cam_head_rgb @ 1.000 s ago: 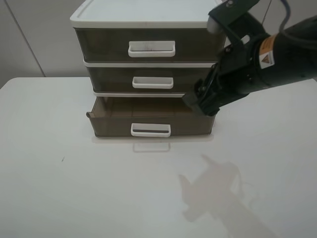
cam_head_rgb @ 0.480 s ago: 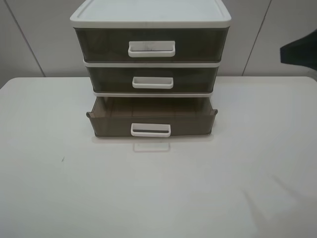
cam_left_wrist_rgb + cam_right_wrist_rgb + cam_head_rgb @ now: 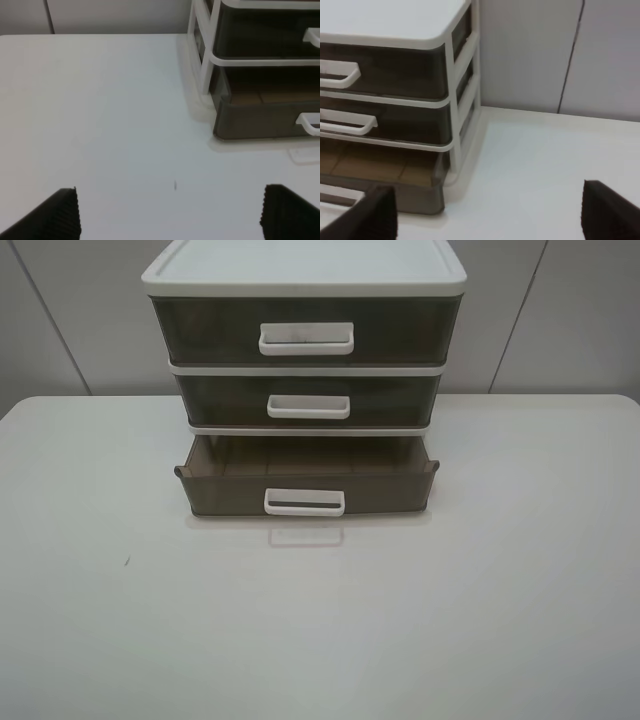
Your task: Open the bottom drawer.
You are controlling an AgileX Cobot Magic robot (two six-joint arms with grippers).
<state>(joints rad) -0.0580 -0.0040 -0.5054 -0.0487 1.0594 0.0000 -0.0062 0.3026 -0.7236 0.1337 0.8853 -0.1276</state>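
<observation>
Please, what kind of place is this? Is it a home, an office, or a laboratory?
Probably a laboratory test bench, not a home. A three-drawer unit stands alone on a bare white table, its bottom drawer pulled out, with plain pale wall panels behind it.

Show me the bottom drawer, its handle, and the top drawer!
Bottom drawer (image 3: 215,497): high camera, brown front panel.
Handle (image 3: 304,502): high camera, white loop's middle.
Top drawer (image 3: 205,332): high camera, dark front panel.

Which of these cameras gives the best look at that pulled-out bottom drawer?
The exterior high view: the bottom drawer shows whole, front, handle and open inside. The left wrist view catches only one front corner; the right wrist view shows the other corner and some of the inside.
</observation>
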